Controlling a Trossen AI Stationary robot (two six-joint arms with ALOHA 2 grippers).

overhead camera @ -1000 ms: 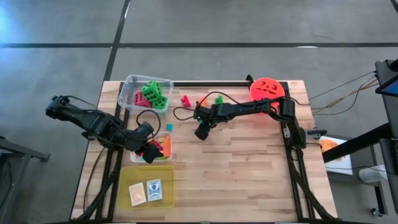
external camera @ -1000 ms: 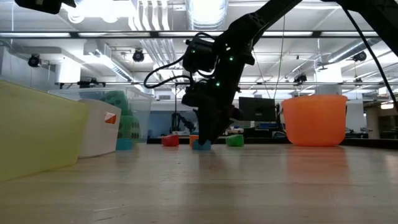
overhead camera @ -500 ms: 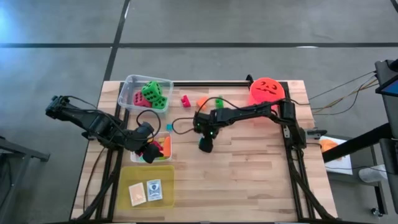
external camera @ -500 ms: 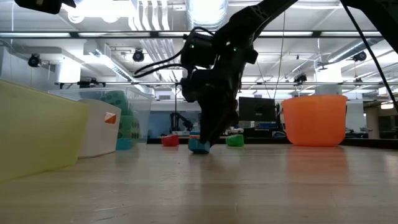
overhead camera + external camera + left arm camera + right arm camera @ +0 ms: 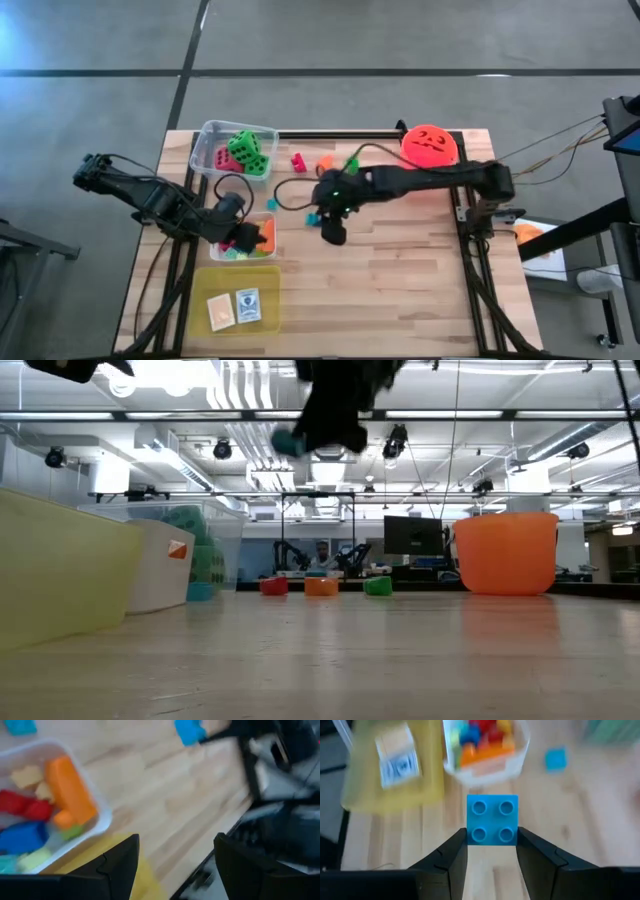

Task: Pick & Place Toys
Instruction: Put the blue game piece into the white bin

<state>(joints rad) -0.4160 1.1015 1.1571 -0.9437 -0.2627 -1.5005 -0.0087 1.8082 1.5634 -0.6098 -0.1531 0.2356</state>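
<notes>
Blue block (image 5: pixel 492 820) lifted off the table, clamped in the right gripper (image 5: pixel 492 851).
It sat on the wood a moment ago; left gripper (image 5: pixel 175 865) hangs spread over the block tub (image 5: pixel 102 817).

- The wooden table (image 5: pixel 400 280) is a butcher-block top of pale planks
- A clear tub (image 5: pixel 213 139) sits at the far left corner, with green and pink dice inside
- A smaller clear tub (image 5: pixel 243 256) of bright blocks lies near the left edge
- A yellow tray (image 5: pixel 268 300) just beside it holds two cards
- A pink block (image 5: pixel 298 161), an orange block (image 5: pixel 325 163), a green block (image 5: pixel 351 161) and a blue block (image 5: pixel 271 203) lie loose on the boards
- The red-orange bucket (image 5: pixel 431 144) stands at the far right
</notes>
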